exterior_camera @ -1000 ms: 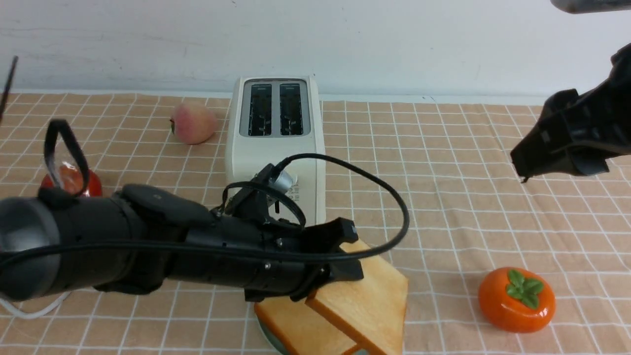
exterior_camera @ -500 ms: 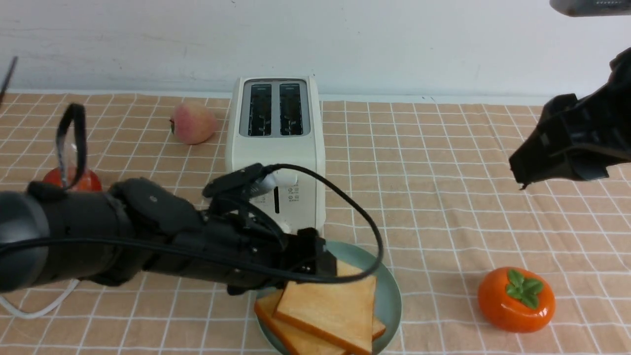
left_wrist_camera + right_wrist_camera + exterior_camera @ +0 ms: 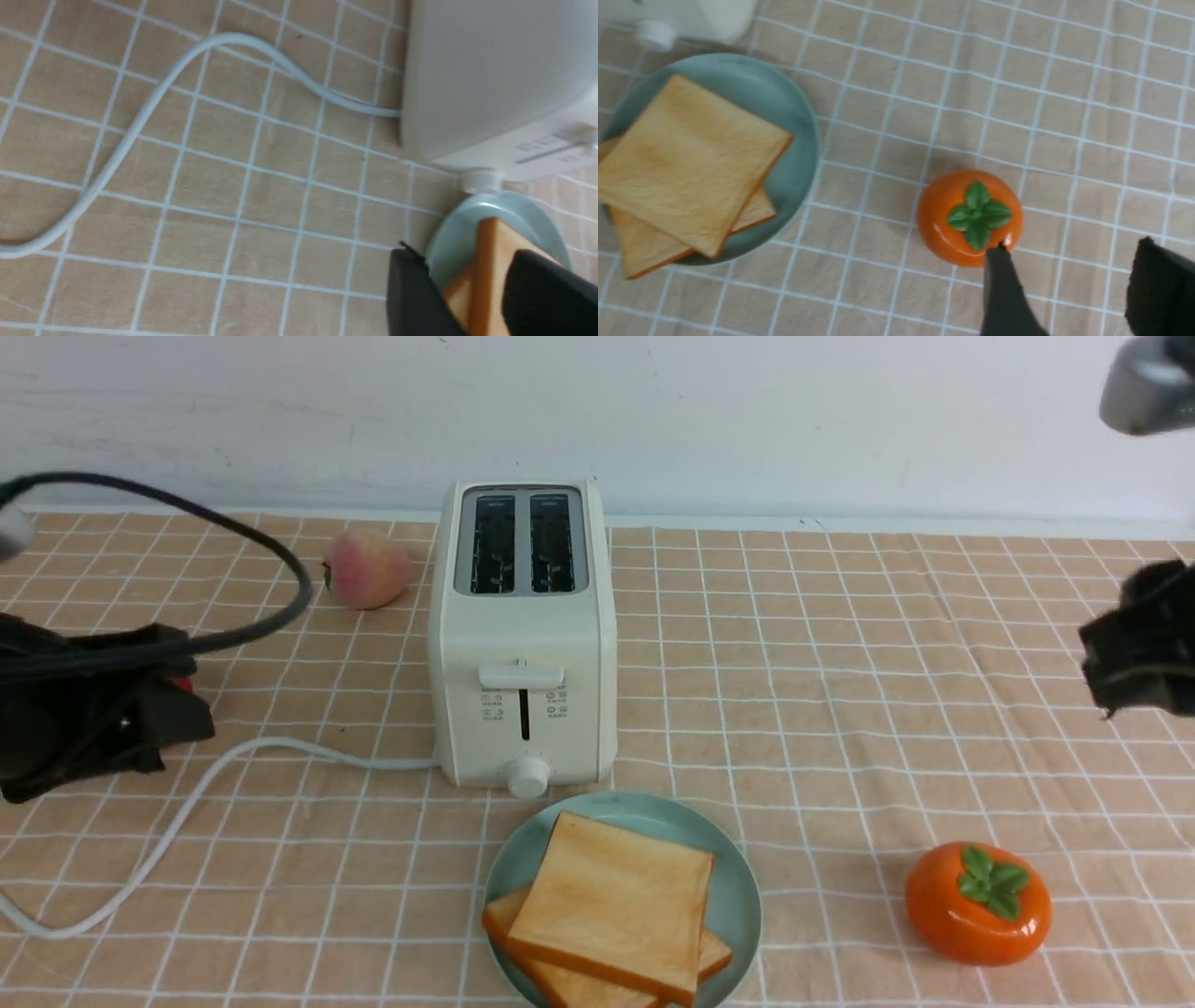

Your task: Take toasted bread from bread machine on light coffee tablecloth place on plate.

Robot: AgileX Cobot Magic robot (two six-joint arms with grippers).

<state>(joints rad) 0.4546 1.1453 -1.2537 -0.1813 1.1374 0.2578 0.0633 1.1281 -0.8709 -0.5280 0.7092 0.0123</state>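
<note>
Two slices of toasted bread (image 3: 611, 896) lie stacked on the pale blue-green plate (image 3: 739, 887), just in front of the bread machine (image 3: 523, 644). Both toaster slots are empty. All of it rests on the light coffee tablecloth (image 3: 840, 709). My left gripper (image 3: 198, 695) is open and empty at the far left, well clear of the plate. In the left wrist view its gripper (image 3: 467, 261) frames the distant toast (image 3: 486, 242) and plate (image 3: 455, 233). My right gripper (image 3: 1097, 672) is open and empty at the far right. The right wrist view shows the toast (image 3: 686, 163), the plate (image 3: 796, 126) and that gripper (image 3: 1069, 247).
An orange persimmon-shaped fruit (image 3: 976, 901) sits right of the plate, near my right gripper's fingertips in the right wrist view (image 3: 969, 217). A peach (image 3: 366, 569) lies left of the toaster at the back. The toaster's white cord (image 3: 187, 803) trails left across the cloth.
My left gripper let the second slice down flat onto the first on the plate, then drew back far to the left. My right gripper moved a little right and lower.
</note>
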